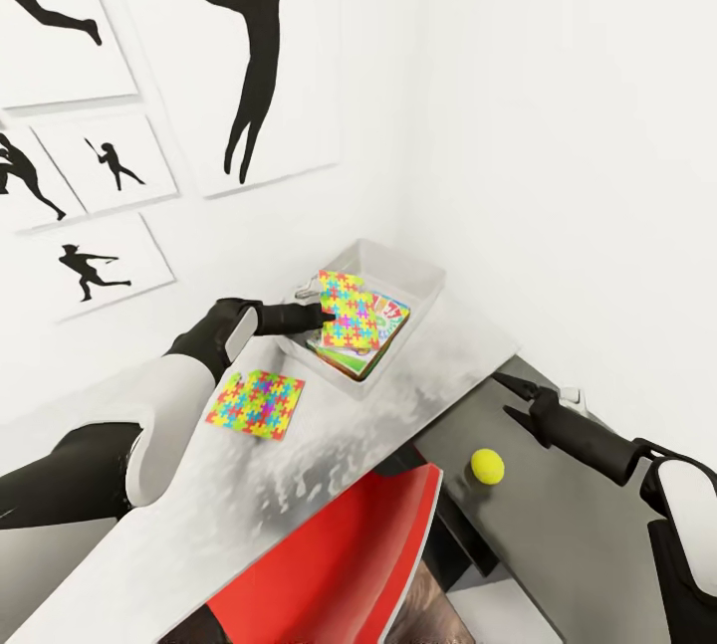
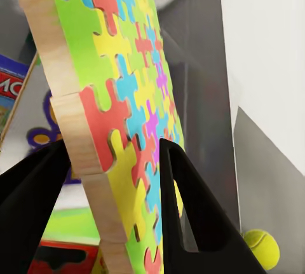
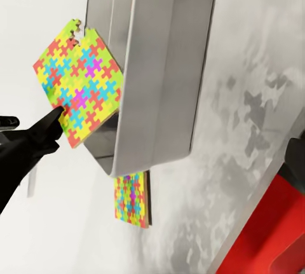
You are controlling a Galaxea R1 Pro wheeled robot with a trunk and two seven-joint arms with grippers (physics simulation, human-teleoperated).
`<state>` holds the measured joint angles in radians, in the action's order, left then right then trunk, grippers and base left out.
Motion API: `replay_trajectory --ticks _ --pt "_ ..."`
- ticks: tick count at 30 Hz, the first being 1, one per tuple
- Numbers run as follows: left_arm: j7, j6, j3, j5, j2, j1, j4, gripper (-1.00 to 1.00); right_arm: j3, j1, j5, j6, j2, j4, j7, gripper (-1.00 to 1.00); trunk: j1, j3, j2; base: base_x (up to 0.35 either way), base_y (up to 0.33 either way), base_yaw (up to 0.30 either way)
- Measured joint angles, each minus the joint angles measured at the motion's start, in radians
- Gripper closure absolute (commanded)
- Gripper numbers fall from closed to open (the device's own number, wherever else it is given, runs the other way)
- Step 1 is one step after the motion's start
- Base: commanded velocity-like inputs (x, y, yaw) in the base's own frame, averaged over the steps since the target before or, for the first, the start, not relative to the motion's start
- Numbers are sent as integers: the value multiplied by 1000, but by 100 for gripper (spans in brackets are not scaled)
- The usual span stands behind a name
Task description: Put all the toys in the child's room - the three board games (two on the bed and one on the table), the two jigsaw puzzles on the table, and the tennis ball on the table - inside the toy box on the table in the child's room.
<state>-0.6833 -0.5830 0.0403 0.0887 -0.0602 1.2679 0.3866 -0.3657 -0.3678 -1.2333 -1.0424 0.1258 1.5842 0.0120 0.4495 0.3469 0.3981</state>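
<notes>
While left gripper (image 1: 317, 314) pinches first jigsaw puzzle (image 1: 350, 311) by its edge over toy box (image 1: 423, 278), frame centre — next: lower, release; fetch second jigsaw puzzle (image 1: 256, 403), tennis ball (image 1: 487, 466). Right gripper (image 1: 509, 398) open, empty.

Two jigsaw puzzles (image 1: 350, 310) (image 1: 256, 403), one tennis ball (image 1: 487, 466), one toy box (image 1: 418, 278), five silhouette pictures (image 1: 214, 57), one red chair (image 1: 339, 564).
</notes>
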Motion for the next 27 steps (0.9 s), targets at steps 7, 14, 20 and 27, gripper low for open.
replay_trajectory --ticks 7,14,20,27 --pt "0 10 0 1 1 15 0 100 2 0 0 0 0 0 -1 -100 0 11 0 0 0 0" --pt "0 13 0 1 1 26 1 100 5 0 1 0 0 0 -1 -100 0 23 0 0 0 0" --pt "0 13 0 1 1 36 1 100 5 0 0 0 0 0 -1 -100 0 33 0 0 0 0" --pt "0 14 -1 0 1 39 2 100 5 -1 0 0 0 0 -1 -100 0 44 0 0 0 0"
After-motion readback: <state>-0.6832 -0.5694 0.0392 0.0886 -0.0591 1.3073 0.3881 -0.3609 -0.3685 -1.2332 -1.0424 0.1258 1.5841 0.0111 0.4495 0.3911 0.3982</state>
